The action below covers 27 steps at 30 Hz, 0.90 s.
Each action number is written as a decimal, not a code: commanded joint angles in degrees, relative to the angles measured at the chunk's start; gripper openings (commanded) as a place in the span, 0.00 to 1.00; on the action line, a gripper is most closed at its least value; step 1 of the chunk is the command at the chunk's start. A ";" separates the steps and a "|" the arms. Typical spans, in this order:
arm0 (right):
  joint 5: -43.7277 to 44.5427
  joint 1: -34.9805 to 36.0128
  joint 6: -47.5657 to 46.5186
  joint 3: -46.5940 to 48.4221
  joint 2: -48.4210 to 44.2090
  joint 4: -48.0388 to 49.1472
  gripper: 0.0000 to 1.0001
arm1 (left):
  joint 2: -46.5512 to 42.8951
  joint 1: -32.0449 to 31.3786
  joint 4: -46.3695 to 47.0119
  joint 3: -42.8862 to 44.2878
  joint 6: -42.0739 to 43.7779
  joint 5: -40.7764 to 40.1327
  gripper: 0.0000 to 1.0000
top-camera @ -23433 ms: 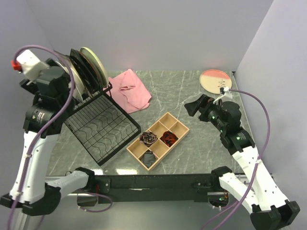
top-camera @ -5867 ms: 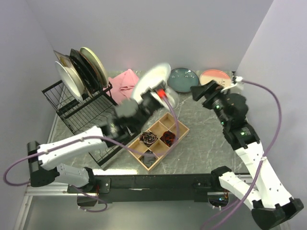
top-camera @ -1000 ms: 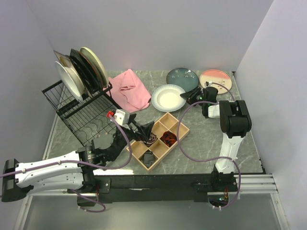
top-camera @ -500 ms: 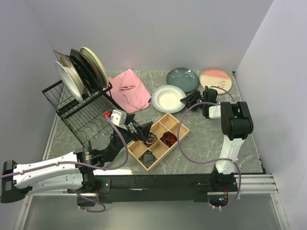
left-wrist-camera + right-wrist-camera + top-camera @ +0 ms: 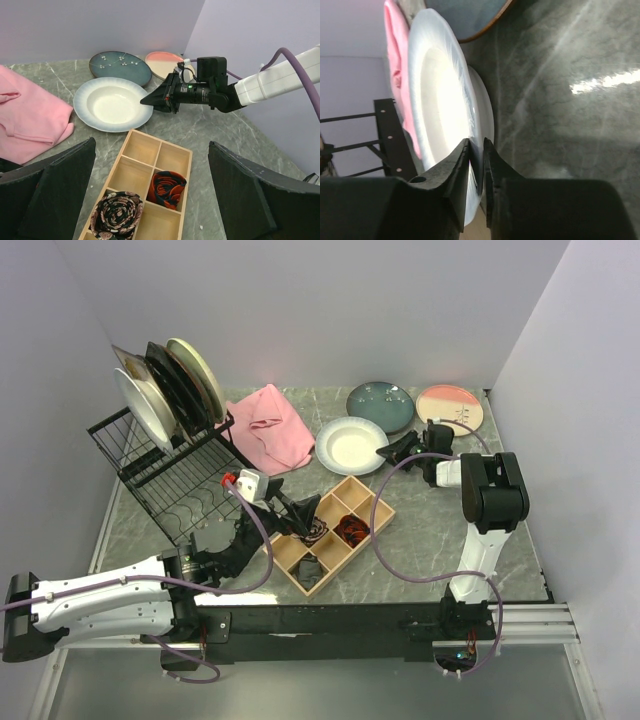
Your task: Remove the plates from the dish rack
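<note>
The black wire dish rack (image 5: 170, 475) stands at the back left, with several plates (image 5: 165, 390) upright in its raised end. Three plates lie flat on the table: a white one (image 5: 350, 445), a teal one (image 5: 380, 405) and a pink-cream one (image 5: 448, 408). My right gripper (image 5: 392, 450) lies low at the white plate's right edge. In the right wrist view its jaws (image 5: 476, 145) pinch the white rim (image 5: 440, 100). My left gripper (image 5: 300, 510) hovers open over the wooden tray, fingers (image 5: 55, 190) wide apart with nothing between them.
A wooden compartment tray (image 5: 375, 505) with rolled ties sits mid-table, below the left gripper (image 5: 151, 145). A pink cloth (image 5: 272, 425) lies between the rack and the white plate (image 5: 112, 104). The right arm's purple cable loops over the table near the tray.
The right gripper's jaws have closed onto the white plate's rim after dropping a long way toward the table. The left arm has shifted a long way. The white and teal plates now lie on the table.
</note>
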 commanded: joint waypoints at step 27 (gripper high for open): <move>-3.91 2.92 -0.67 6.10 5.69 -1.62 0.15 | 0.06 0.19 2.12 0.67 0.23 -1.18 0.99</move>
